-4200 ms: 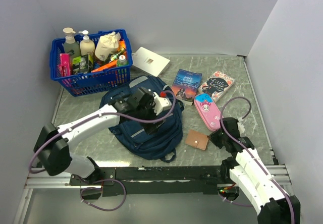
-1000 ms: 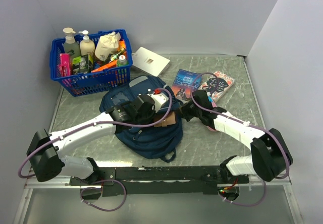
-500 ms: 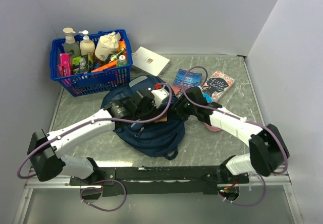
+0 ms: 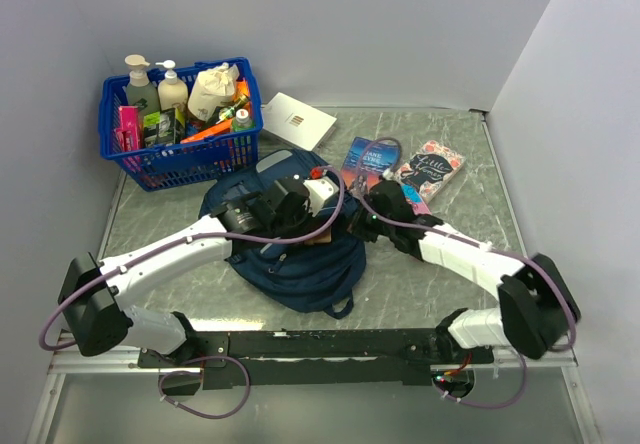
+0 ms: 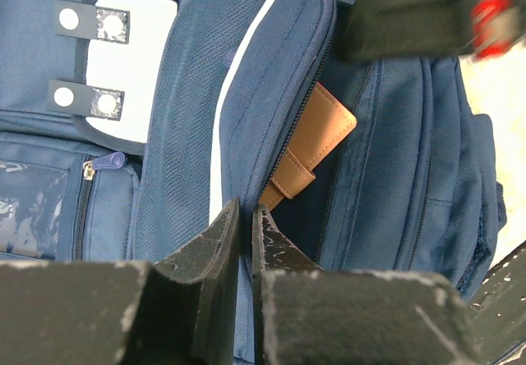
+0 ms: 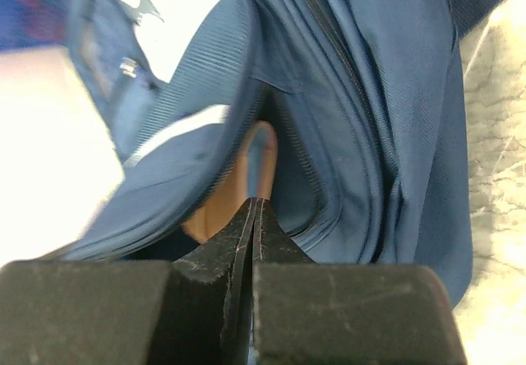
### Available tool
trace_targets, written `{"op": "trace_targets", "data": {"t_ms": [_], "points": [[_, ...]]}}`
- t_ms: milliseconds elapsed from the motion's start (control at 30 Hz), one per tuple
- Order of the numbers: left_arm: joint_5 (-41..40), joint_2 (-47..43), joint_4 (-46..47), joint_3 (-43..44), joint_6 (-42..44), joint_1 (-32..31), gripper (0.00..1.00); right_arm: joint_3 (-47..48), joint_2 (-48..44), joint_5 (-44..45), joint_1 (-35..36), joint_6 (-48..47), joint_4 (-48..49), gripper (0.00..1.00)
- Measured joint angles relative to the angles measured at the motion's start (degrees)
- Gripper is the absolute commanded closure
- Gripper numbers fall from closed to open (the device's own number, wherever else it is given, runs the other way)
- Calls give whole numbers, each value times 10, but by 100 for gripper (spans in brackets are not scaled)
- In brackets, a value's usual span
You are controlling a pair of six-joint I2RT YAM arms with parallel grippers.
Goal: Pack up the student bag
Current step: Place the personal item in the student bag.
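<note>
The navy student bag [image 4: 300,269] lies mid-table with its white patch [image 5: 131,61] up. My left gripper [image 4: 298,212] [image 5: 245,214] is shut on the rim of the front pocket flap and holds the pocket agape. A tan leather wallet [image 5: 316,139] [image 6: 226,196] sits in that gap, partly hidden by the flap. My right gripper [image 4: 353,226] [image 6: 256,206] hovers at the pocket's mouth right in front of the wallet, its jaws pressed together with nothing between them.
A blue plastic basket [image 4: 120,149] of bottles and tubes stands at the back left. A white booklet [image 4: 297,121] lies behind the bag. Two books [image 4: 368,162] [image 4: 432,167] and a pink case [image 4: 418,202] lie under and beyond the right arm.
The right gripper carried the wallet to the pocket, opened to let it go and shut again. The wallet now sits deeper under the flap. The left gripper closed on the flap.
</note>
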Motion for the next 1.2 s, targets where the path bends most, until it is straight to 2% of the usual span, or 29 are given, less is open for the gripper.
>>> {"op": "trace_targets", "data": {"t_ms": [267,500,533,633,667,733,767,800,933,967,1033,1200], "points": [[0,3,-1,0,10,0,99,17,85,0,46,-19,27,100],[-1,10,-5,2,10,3,99,24,105,12,56,-15,64,100],[-1,11,-5,3,10,3,99,26,105,14,56,-16,65,99],[2,12,-5,4,11,4,99,35,103,28,56,-24,59,77],[5,12,-5,5,14,4,96,36,97,34,56,-30,57,68],[18,15,-8,12,21,4,87,32,71,54,58,-44,43,61],[26,19,-12,18,24,4,71,26,46,65,59,-51,37,56],[35,23,-14,24,26,4,67,19,14,75,63,-62,35,52],[72,47,-13,62,38,7,44,-11,-126,115,94,-97,32,49],[90,48,-13,73,37,12,31,-13,-151,125,105,-104,30,49],[121,47,-14,90,38,28,27,-14,-184,147,132,-118,19,49],[221,31,-19,113,50,140,21,-10,-194,169,195,-157,-26,50]]}}
